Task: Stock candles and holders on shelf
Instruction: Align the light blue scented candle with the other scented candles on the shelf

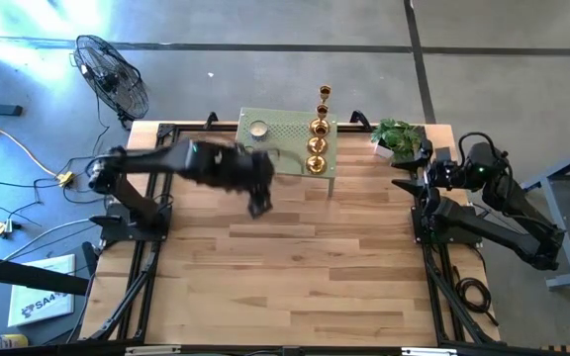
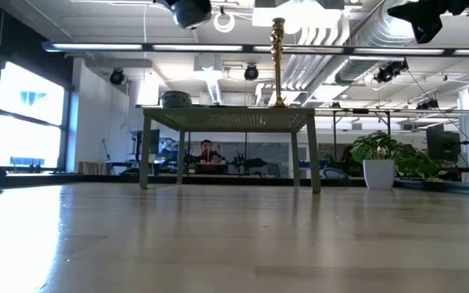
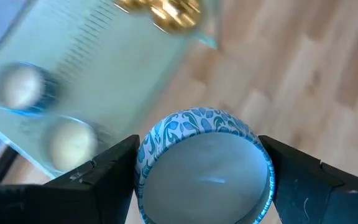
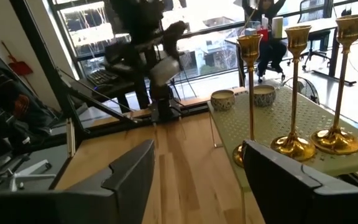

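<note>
Blue-patterned candle (image 3: 205, 167) pinched in left tool (image 3: 204, 180), just off shelf (image 1: 287, 130); right tool (image 4: 194, 180) spread, parked at desk (image 1: 285, 267) edge.

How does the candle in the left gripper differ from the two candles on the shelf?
The held candle is clamped in the left gripper above the wooden table; the shelf candles sit free on the shelf. The held candle is alone; the shelf candles stand side by side. All are round and pale.
</note>
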